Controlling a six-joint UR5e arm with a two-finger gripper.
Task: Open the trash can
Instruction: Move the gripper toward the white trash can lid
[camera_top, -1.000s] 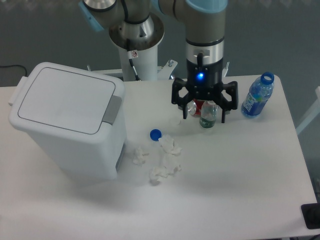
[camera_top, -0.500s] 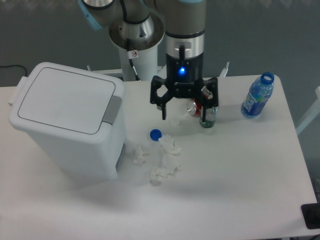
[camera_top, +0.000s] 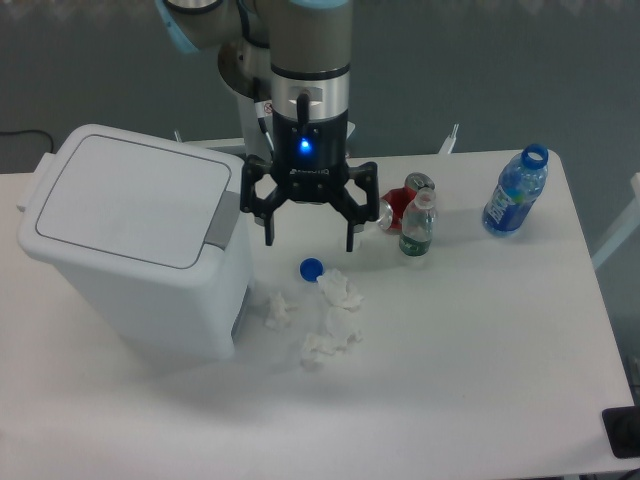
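Note:
The trash can (camera_top: 130, 235) is a large white bin standing on the left of the table, its flat lid down and a grey push tab (camera_top: 225, 219) on its right rim. My gripper (camera_top: 309, 240) hangs open above the table just right of the can, its fingers spread wide with nothing between them. The left fingertip (camera_top: 268, 238) is a short way right of the grey tab, not touching it.
A blue bottle cap (camera_top: 311, 268) and several crumpled tissues (camera_top: 328, 318) lie below the gripper. A red can (camera_top: 406, 200) and a small clear bottle (camera_top: 417, 226) stand to its right. A blue water bottle (camera_top: 515, 194) is near the far right edge.
The arm has swept left across the table, from above the red can and small bottle to beside the trash can. Its fingers stayed open.

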